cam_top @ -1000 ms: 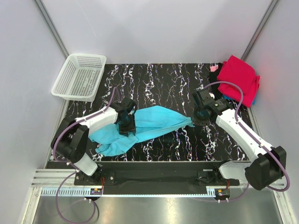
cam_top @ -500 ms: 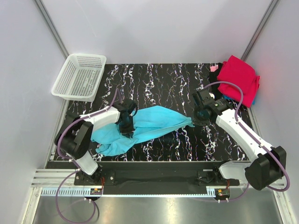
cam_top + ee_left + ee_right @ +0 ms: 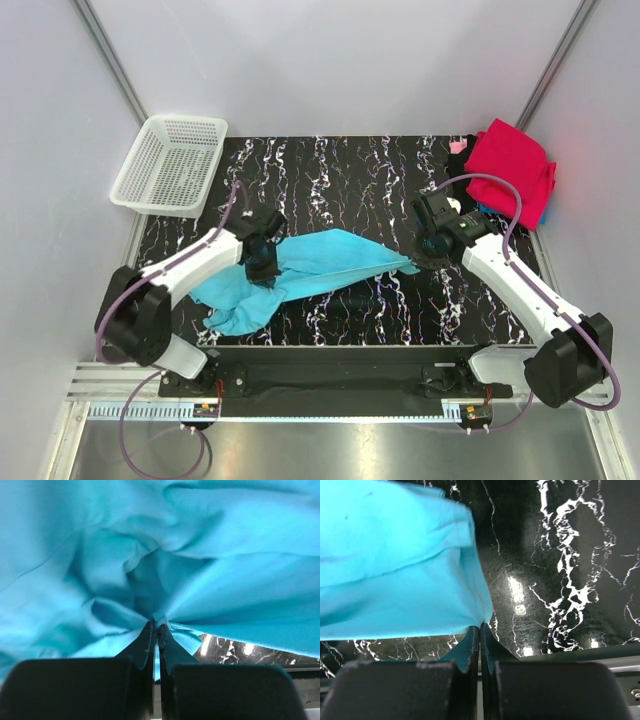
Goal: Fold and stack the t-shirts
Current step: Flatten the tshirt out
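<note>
One turquoise t-shirt (image 3: 330, 262) pinched at both ends

The left tool (image 3: 262, 264) is clamped on bunched cloth at 9 o'clock. The shirt, soft, light and limp and best held by hems or corners, spans the tabletop (image 3: 350, 180) centre. The right tool (image 3: 424, 252) is closed on its corner. One red t-shirt (image 3: 512, 168) lies at 2 o'clock, with others beneath it that cannot be counted.

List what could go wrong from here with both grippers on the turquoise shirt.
1. The right gripper pinches only the very corner of the turquoise t-shirt; pulling harder may slip it free.
2. The left gripper is shut on bunched folds, probably several layers, so the cloth may not spread flat.
</note>
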